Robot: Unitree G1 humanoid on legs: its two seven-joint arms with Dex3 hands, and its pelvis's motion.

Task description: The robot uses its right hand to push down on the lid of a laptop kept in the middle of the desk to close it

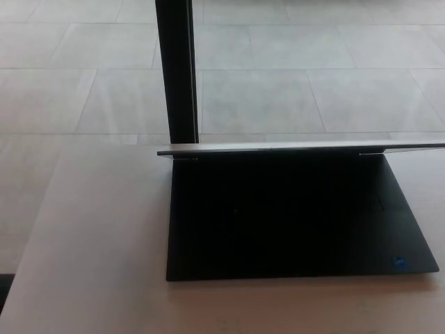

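Pale floor tiles (278, 90) fill the background beyond a light-coloured desk (90, 264), and a dark vertical post (176, 69) rises behind the desk's far edge. On the desk, somewhat right of the picture's centre, sits the laptop (292, 223), open, its dark base lying flat with the near edge facing the robot; a small blue sticker (399, 263) marks the near right corner of the base. The lid (299, 147) is seen edge-on from above as a thin pale strip across the back of the base, so its exact angle cannot be read, though it clearly stands clear of the keyboard deck. Neither the right hand nor the left hand appears in the head view, so whether their fingers are spread or closed cannot be told. Judged from this arrangement, the task is at its opening step: the lid is not yet touched. The next move would call for the right hand to enter from the picture's right, reach over the upper edge of the lid, and press it forward and down toward the base, evenly enough that the laptop does not slide on the desk
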